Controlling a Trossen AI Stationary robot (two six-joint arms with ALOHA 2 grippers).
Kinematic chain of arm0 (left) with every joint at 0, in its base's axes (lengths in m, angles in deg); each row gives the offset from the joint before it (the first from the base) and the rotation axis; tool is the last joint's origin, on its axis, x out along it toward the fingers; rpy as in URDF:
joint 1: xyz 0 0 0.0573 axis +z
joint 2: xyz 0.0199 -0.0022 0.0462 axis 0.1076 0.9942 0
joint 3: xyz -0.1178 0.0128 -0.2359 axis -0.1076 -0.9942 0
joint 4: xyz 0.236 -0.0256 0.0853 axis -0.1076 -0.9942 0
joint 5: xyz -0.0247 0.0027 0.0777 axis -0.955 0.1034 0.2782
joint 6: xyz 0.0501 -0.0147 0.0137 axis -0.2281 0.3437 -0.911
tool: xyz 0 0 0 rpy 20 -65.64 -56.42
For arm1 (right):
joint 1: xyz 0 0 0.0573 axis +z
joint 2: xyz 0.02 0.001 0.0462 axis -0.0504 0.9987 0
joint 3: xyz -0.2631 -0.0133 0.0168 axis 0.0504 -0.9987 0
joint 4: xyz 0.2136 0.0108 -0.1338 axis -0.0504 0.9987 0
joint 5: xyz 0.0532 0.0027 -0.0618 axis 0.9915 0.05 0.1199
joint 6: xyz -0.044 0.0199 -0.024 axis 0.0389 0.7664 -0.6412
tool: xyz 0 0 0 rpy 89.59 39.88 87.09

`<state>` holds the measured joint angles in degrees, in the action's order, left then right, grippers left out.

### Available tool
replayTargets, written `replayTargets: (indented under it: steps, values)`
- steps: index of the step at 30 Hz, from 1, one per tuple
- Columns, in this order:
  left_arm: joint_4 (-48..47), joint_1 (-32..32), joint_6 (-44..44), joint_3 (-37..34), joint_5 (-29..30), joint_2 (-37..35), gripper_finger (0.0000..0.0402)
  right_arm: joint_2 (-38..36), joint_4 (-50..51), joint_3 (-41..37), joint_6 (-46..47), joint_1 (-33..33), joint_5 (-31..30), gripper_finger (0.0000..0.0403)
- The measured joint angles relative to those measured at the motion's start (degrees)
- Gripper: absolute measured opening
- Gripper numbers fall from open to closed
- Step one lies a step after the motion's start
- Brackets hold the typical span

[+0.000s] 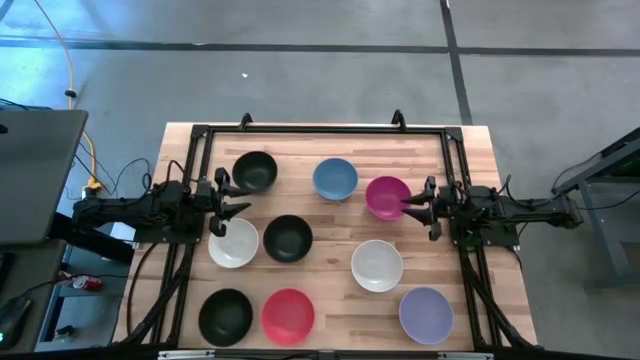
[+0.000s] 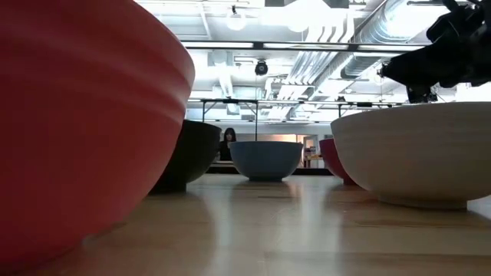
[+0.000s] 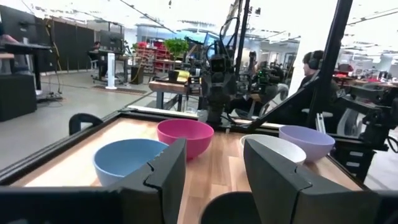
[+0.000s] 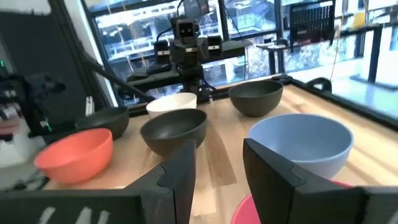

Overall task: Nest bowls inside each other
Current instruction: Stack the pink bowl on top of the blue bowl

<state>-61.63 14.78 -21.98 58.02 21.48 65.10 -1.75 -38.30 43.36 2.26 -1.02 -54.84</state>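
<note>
So from the top-down camera, nothing is nested yet: all nine bowls sit apart on the worktop. Far row: black bowl, blue bowl, magenta bowl. Middle: white bowl, another black one, second white bowl. Near row: third black bowl, red bowl, lavender bowl. The left gripper hangs at the left side between the far black bowl and the left white bowl, fingers spread, holding nothing. The right gripper is right at the magenta bowl's rim, fingers also apart and empty.

Table-height camera: red bowl fills the left of the shot, a white bowl the right, blue one sitting far back in the middle. Not much else to learn there.

Left wrist cam: its two fingers are parted with a clear gap, blue and magenta bowls ahead across the worktop.

Right wrist cam: fingers parted too, magenta rim just below them, blue bowl close ahead.

My read: we're at the very first pick. Right arm looks lined up for the magenta bowl, so next it needs to drop over the rim, pinch the wall, lift, and set it in a neighbour, probably the blue one.
</note>
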Motion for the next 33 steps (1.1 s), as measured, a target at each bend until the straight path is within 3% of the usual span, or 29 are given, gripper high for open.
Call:
replayTargets:
  steps: [10, 16, 26, 30, 33]
  values:
    - [-4.5, 0.0, -2.6, 0.0, -2.8, 0.3, 0.0149, 0.0, -1.4, 0.0, 2.9, 0.0, -1.0, 0.0126]
    - [-5.2, 0.0, 1.6, 0.0, -5.8, 1.3, 0.0149, 0.0, -1.6, 0.0, 3.8, 0.0, -2.4, 0.0126]
    - [-0.7, 0.0, -0.6, 0.0, -6.7, 1.2, 0.0149, 0.1, -1.7, 0.0, 11.9, 0.0, 2.4, 0.0126]
    - [-0.9, 0.0, -0.9, 0.0, -10.3, 1.2, 0.0149, 3.7, -1.4, 2.5, 13.3, 0.0, 2.2, 0.0126]
    - [-2.3, 0.0, -0.9, 0.0, -11.4, 1.2, 0.0149, 10.7, 1.3, 6.8, 12.1, 0.0, 0.3, 0.0126]
